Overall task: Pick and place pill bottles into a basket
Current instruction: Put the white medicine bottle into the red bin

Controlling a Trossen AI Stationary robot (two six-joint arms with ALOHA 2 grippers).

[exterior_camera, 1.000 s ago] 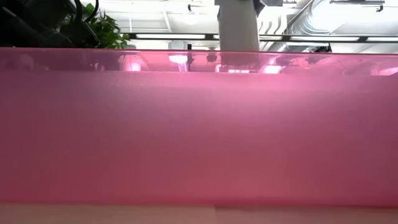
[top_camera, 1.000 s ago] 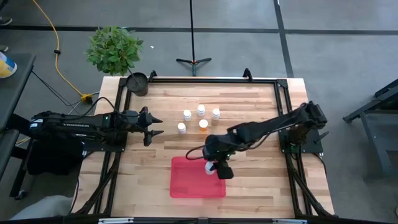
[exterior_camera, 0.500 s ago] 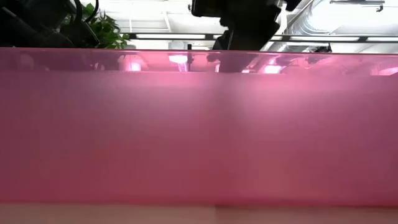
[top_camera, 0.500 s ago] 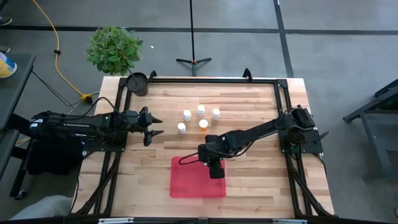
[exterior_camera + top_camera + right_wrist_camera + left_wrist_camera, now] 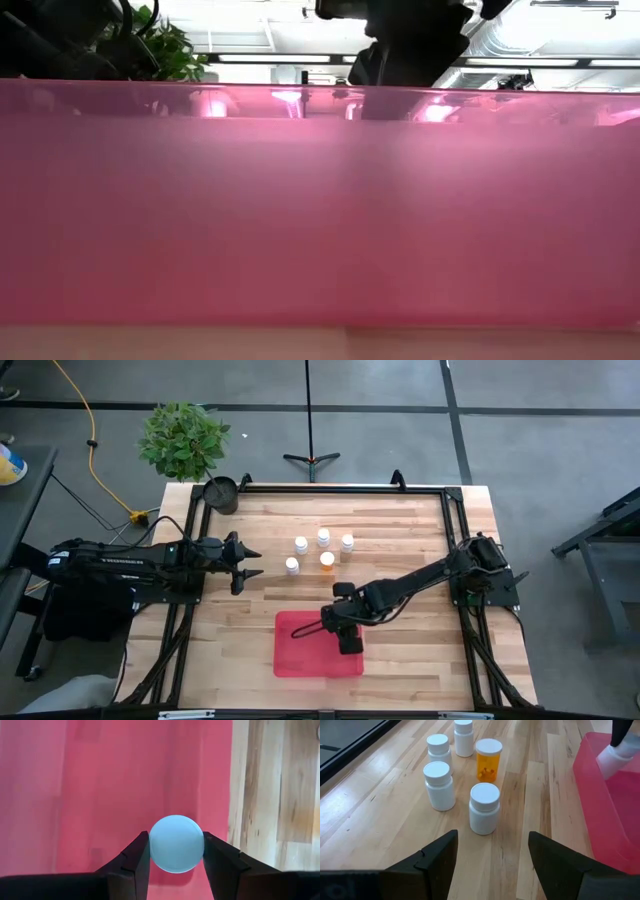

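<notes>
Leftmost, the left gripper (image 5: 243, 562) hangs over the table's left side with its fingers spread and nothing between them, apparently parked while the other arm works. Its wrist camera looks across at the waiting pill bottles (image 5: 484, 808): four white ones and one with an orange body (image 5: 488, 760), all upright in a loose cluster on the bare wood, none touching. From above, that cluster (image 5: 321, 551) sits near the table's middle, just beyond the basket's far edge, likely set close so each trip is short.

Further right, the right gripper (image 5: 176, 851) is pinching a sixth bottle (image 5: 176, 843) by its sides, the round white cap facing the wrist camera. It is held tilted over the red floor of the basket (image 5: 90, 795), close to the wall beside the wood, so a release here should drop it inside. In the high view the same gripper (image 5: 349, 643) is over the basket (image 5: 300, 655) near its right edge.

The table (image 5: 400, 530) is pale wooden planks inside a dark frame. A plant (image 5: 183, 438) in a small dark pot (image 5: 220, 493) stands at its far left corner; the floor around is grey. The low camera sees mostly the basket's pink wall (image 5: 320, 210).
</notes>
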